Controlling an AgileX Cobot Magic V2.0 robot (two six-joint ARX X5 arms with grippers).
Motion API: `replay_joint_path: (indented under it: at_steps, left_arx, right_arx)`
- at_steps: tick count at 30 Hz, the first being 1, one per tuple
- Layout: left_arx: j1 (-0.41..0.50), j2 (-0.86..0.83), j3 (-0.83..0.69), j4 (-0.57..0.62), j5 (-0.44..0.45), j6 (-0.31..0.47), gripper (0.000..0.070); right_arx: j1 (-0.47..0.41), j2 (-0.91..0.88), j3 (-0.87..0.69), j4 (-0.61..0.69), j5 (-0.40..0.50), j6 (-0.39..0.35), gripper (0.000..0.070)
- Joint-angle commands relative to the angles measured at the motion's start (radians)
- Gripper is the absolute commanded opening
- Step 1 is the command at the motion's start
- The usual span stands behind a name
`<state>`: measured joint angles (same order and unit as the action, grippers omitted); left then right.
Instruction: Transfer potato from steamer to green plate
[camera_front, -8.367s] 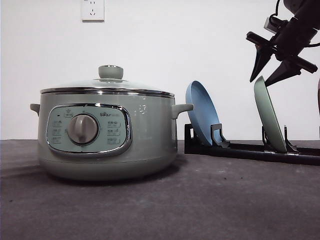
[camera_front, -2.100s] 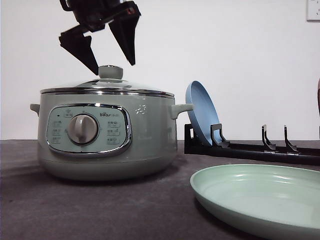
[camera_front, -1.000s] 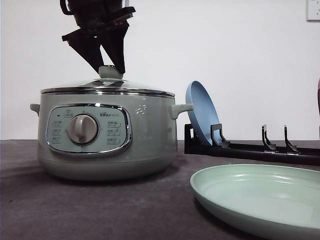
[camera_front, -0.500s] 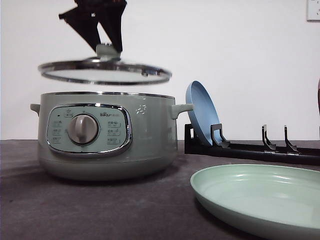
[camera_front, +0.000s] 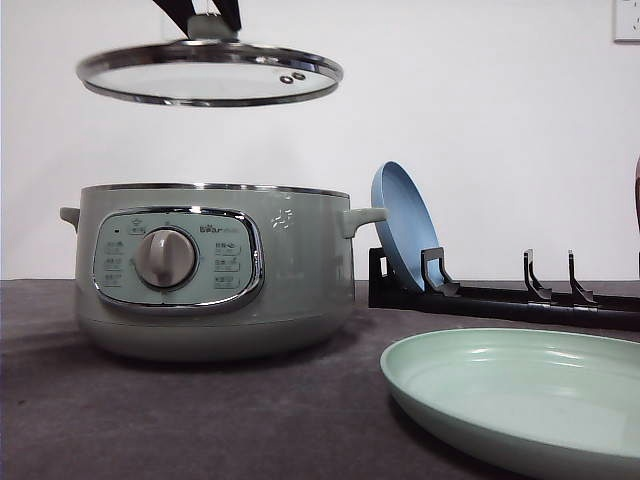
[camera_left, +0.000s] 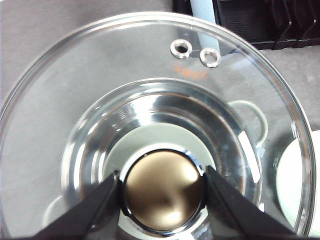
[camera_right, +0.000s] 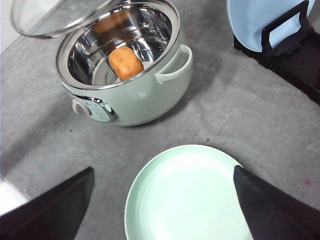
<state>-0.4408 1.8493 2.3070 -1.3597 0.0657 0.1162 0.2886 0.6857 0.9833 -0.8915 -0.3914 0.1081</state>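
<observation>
From the front, the steamer (camera_front: 212, 270) sits on a dark grey, slightly fuzzy-looking table (camera_front: 200, 420) with a plain white wall (camera_front: 480, 110) behind it, and a bit of a wall outlet (camera_front: 627, 20) peeks in at the top corner. The glass lid (camera_front: 210, 72) hangs in the air well above the pot, with the tips of the left gripper (camera_front: 205, 10) clamped on its green knob (camera_front: 210, 26) right at the frame's top edge. To the right there's a black dish rack (camera_front: 500, 295) with a blue plate (camera_front: 405, 225) leaning upright in it, and the green plate (camera_front: 520, 400) lies flat on the table in front of the rack, near the camera. In the left wrist view you look straight down on the lid, and the fingers (camera_left: 95, 210) pinch the shiny knob cap from both sides, so that claw is gripping the lid. In the right wrist view the grey table looks speckled, the potato (camera_right: 125, 62) sits inside the steamer's shiny metal bowl, off to one side, and the green plate is empty just beside the pot. The right gripper (camera_right: 162, 210) has its fingers spread really wide, holding nothing, hovering above the plate.
</observation>
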Motion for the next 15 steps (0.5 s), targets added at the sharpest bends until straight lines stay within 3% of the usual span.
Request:
replay_joint_path:
  at_steps: [1,15]
  left_arx:
    - [-0.002,-0.040,0.049,0.035,-0.016,-0.004,0.0000]
    - [0.076,-0.065,0.048,0.011,-0.018,-0.004,0.0000]
  right_arx:
    - [0.003,0.005,0.015,0.005,-0.001,-0.003,0.0561]
    - [0.003,0.005,0.015,0.005,-0.002,-0.003,0.0561]
